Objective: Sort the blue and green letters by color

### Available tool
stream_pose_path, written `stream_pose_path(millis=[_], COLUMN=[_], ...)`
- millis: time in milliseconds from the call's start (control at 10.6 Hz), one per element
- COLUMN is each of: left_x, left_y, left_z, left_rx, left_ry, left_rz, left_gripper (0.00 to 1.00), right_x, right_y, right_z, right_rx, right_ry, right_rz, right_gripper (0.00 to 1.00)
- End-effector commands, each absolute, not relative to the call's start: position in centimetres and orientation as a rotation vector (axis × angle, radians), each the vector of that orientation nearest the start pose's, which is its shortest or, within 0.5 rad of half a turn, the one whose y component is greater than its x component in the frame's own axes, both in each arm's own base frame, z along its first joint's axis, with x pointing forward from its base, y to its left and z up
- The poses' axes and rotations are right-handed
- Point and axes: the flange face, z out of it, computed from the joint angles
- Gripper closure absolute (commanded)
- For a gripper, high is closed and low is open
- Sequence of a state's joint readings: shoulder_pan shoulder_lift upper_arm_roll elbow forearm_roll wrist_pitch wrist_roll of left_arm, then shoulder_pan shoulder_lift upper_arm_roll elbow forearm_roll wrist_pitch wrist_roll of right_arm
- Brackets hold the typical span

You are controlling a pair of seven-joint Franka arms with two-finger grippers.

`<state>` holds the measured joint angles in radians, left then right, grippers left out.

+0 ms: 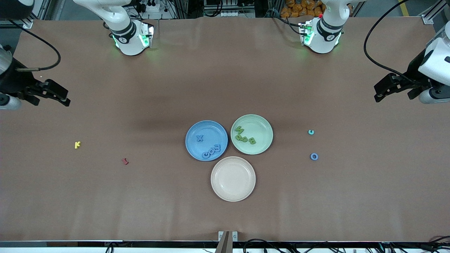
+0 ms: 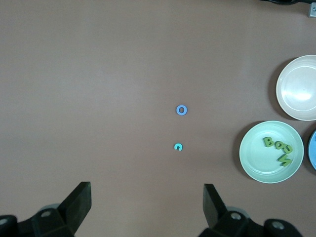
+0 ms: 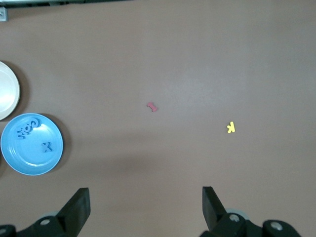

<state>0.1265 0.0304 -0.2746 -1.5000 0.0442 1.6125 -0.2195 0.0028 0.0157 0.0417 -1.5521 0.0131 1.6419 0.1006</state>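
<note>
blue x (image 1: 200, 138) on blue plate (image 1: 193, 130); left gripper (image 1: 386, 88), right gripper (image 1: 56, 94) fingers wide, empty

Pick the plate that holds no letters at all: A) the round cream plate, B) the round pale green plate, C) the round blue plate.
A: the round cream plate is bare, while the round blue plate holds blue letters and the round pale green plate holds green letters.
</note>
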Motion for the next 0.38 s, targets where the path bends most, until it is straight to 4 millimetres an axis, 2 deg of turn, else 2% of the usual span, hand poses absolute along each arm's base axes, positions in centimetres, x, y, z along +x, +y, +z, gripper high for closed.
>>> stream_pose_path(millis=[0, 282], left_x=[55.80, 55.80], left_y=[-7.95, -7.94], left_z=[65.16, 65.16], left_rx=[-3.144, -3.142], left_ry=[-0.085, -0.085], left_rz=[-0.127, -0.127], left_gripper=[0.00, 0.00], right_x=[56.44, 56.22], right_y=[2.15, 2.59], right_z=[64.99, 64.88], right_rx=[-3.140, -3.139], right_ry=[0.075, 0.080], right_rz=[-0.133, -0.104], right_gripper=[0.00, 0.00])
